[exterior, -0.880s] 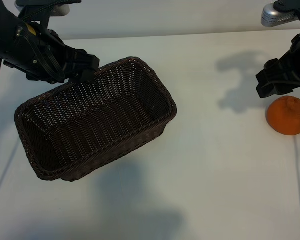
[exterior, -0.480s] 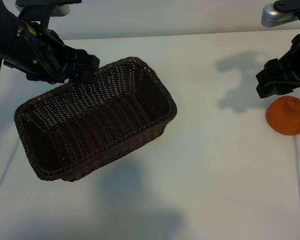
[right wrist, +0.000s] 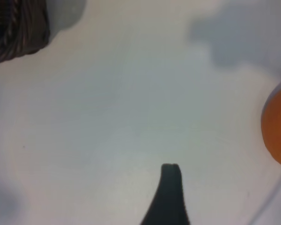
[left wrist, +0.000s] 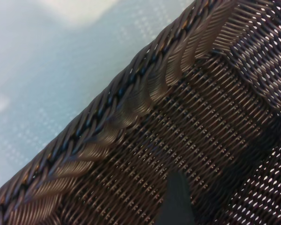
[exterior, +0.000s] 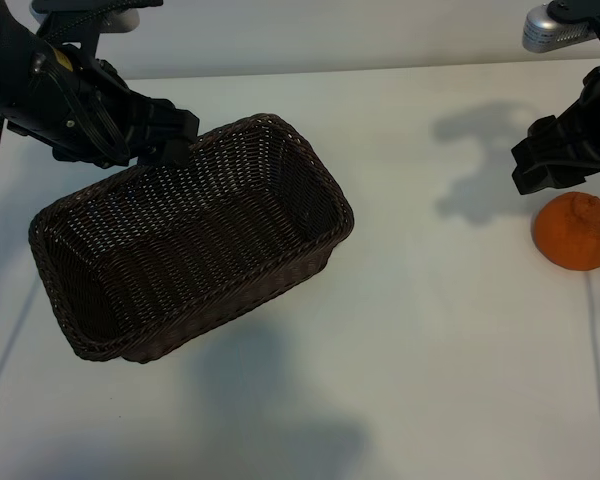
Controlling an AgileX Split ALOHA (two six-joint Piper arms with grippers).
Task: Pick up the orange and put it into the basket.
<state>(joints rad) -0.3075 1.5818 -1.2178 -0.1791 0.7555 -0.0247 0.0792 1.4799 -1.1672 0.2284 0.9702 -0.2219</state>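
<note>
The orange (exterior: 576, 231) lies on the white table near the right edge; it also shows at the side of the right wrist view as the orange (right wrist: 278, 126). My right gripper (exterior: 542, 166) hangs open just behind it and to its left, apart from it, with one dark finger (right wrist: 171, 192) over bare table. The dark-brown woven basket (exterior: 302, 142) sits tilted at the left. My left gripper (exterior: 170, 140) is open at its far rim, and its fingers hover above the basket.
The white table (exterior: 430, 330) stretches between basket and orange. A thin shadow (exterior: 598, 360) runs along the right edge below the orange. A corner of the basket (right wrist: 18, 28) shows far off in the right wrist view.
</note>
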